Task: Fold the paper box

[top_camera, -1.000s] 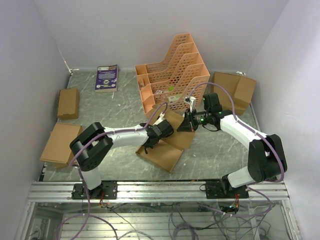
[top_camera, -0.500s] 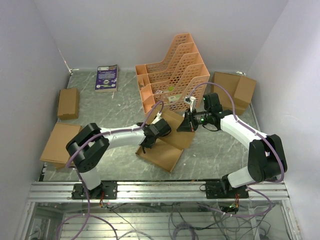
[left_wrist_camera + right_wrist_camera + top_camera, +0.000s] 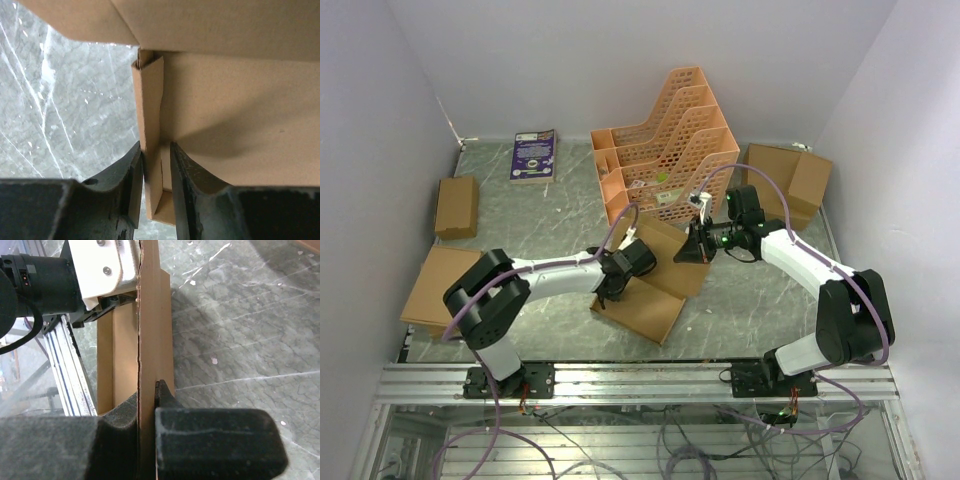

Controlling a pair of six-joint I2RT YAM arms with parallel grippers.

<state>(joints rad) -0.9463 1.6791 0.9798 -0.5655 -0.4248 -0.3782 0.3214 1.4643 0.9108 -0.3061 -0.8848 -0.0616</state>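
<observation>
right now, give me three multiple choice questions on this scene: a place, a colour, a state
1. The purple book lies: A) left of the file rack; B) inside it; C) right of it.
2. The file rack is: A) blue; B) orange; C) green.
3. The right gripper is: A) wide open; B) shut on the book; C) shut on the paper box.
Key: 1A, the top view shows it beside the rack's left side; 2B, its lattice is orange; 3C, the wrist view shows it pinching a cardboard panel edge.
</observation>
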